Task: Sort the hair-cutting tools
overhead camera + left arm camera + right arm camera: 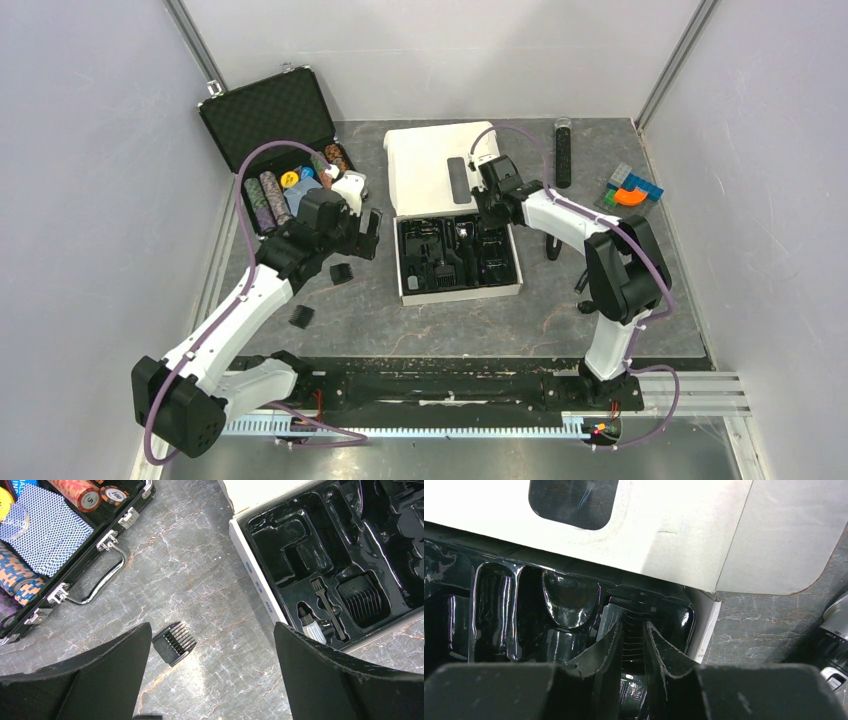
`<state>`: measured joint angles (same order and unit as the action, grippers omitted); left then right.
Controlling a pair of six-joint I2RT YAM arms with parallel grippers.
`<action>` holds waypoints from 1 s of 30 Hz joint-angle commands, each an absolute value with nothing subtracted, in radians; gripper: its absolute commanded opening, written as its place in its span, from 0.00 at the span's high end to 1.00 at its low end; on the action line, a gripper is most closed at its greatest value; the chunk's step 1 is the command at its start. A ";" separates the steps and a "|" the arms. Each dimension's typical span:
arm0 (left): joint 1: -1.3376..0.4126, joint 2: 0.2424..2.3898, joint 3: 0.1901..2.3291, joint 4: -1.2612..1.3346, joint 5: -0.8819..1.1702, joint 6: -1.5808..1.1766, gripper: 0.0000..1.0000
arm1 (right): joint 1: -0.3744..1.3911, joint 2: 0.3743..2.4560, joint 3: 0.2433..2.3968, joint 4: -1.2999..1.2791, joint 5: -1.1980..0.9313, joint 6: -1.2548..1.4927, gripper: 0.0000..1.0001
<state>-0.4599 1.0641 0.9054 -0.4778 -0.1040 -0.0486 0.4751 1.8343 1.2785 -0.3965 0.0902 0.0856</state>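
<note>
1. Left gripper (212, 630) hangs with its jaws wide apart, left of the white box (257, 577), over a comb attachment (174, 643) on the table
2. A second comb attachment (301, 316) lies lower left, and a third comb attachment (360, 600) sits in the box's tray
3. Right gripper (633, 627) reaches into the tray's upper-right pocket with its jaws narrowly apart around a ribbed black part; I cannot tell whether it grips
</note>
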 commanded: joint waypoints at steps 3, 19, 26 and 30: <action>-0.459 1.061 0.898 -0.457 -0.119 -0.071 0.02 | 0.489 1.882 1.291 -0.423 0.124 0.075 0.77; -0.457 1.091 0.893 -0.459 -0.134 -0.143 0.02 | 0.492 1.592 1.257 -0.346 0.060 0.046 0.67; -0.446 1.104 0.891 -0.519 -0.202 -0.216 0.02 | 0.492 1.396 1.085 -0.258 0.064 -0.034 0.59; -0.417 1.109 0.878 -0.575 -0.221 -0.235 0.02 | 0.491 1.246 0.914 -0.153 0.054 -0.048 0.53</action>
<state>-0.4454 1.1034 0.8925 -0.5220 -0.1768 -0.1570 0.4885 1.3643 1.0489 -0.2695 0.0608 -0.0051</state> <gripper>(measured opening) 0.982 0.438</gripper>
